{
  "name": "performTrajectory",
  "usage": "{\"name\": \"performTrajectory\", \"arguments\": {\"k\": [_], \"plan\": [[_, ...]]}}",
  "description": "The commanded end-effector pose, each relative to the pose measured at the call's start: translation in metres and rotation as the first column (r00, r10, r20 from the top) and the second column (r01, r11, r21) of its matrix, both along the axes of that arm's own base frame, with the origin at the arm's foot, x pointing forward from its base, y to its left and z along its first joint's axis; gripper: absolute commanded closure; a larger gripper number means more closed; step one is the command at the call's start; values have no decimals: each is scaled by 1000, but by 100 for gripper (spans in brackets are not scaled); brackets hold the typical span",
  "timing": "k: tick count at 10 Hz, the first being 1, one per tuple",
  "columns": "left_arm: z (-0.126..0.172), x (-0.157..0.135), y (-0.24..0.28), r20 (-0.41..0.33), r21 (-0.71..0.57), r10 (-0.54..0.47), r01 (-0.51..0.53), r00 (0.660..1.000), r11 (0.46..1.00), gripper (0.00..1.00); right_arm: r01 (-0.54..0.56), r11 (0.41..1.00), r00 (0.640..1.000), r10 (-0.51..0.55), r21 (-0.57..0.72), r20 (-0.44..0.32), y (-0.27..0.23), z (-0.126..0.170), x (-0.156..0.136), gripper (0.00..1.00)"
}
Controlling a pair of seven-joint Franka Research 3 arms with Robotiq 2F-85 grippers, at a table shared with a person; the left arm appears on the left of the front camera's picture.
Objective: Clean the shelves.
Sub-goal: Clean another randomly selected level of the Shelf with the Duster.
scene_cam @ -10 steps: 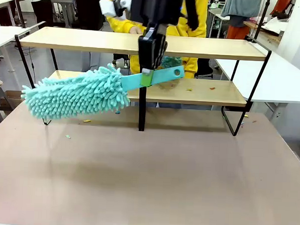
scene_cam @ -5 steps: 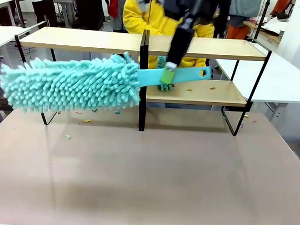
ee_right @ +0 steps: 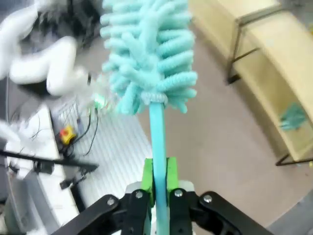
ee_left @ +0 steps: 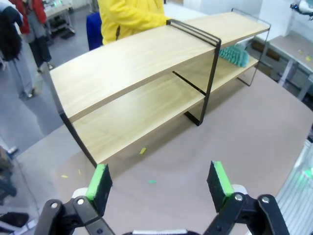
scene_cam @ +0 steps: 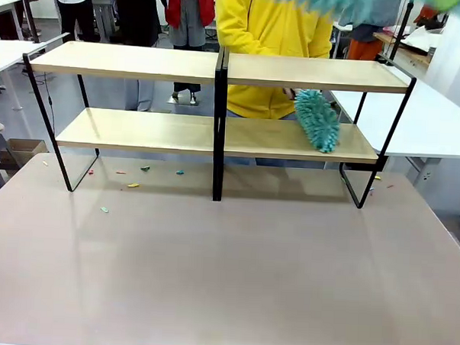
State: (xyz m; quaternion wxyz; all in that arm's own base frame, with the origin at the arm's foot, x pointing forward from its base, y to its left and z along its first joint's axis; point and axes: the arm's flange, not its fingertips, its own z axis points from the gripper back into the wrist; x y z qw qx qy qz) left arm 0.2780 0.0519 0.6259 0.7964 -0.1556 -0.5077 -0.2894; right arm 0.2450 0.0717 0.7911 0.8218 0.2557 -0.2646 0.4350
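The shelves (scene_cam: pixel 143 62) stand at the table's far side: two light-wood boards on a black frame with a central post. My right gripper (ee_right: pixel 157 183) is shut on the flat teal handle of a fluffy teal duster (ee_right: pixel 146 54), raised high; in the front view it is a teal blur (scene_cam: pixel 329 1) at the top edge. My left gripper (ee_left: pixel 160 181) hangs open above the table, facing the shelves (ee_left: pixel 132 73). A person in a yellow top (scene_cam: pixel 266 36) behind the rack rests a smaller teal duster (scene_cam: pixel 316 119) on the lower board's right bay.
Small coloured scraps (scene_cam: pixel 132 185) lie on the brown table (scene_cam: pixel 226 272) in front of the left bay. White tables (scene_cam: pixel 431 120) flank the rack. Other people stand farther back. A white arm (ee_right: pixel 44 63) shows in the right wrist view.
My right arm has swung the big duster from in front of the lower shelf up and to the right, to the front view's top edge. The person's small duster now lies on the lower right bay.
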Motion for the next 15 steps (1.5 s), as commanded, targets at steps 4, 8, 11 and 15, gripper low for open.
{"name": "performTrajectory", "arguments": {"k": [4, 8, 11, 15], "plan": [[0, 1, 1, 3, 4, -3, 3, 1000, 1000, 0, 95, 995, 995, -94, 18, -13, 0, -24, 10, 88], [0, 1, 1, 3, 4, -3, 3, 1000, 1000, 0, -57, 994, 989, 70, 97, -134, -117, -15, 5, 88], [0, 1, 1, 3, 4, -3, 3, 1000, 1000, 0, 68, 982, 998, -63, 179, -31, -236, -9, -43, 88], [0, 1, 1, 3, 4, -3, 3, 1000, 1000, 0, 111, 972, 993, -101, 209, -58, -257, -12, -65, 88]]}}
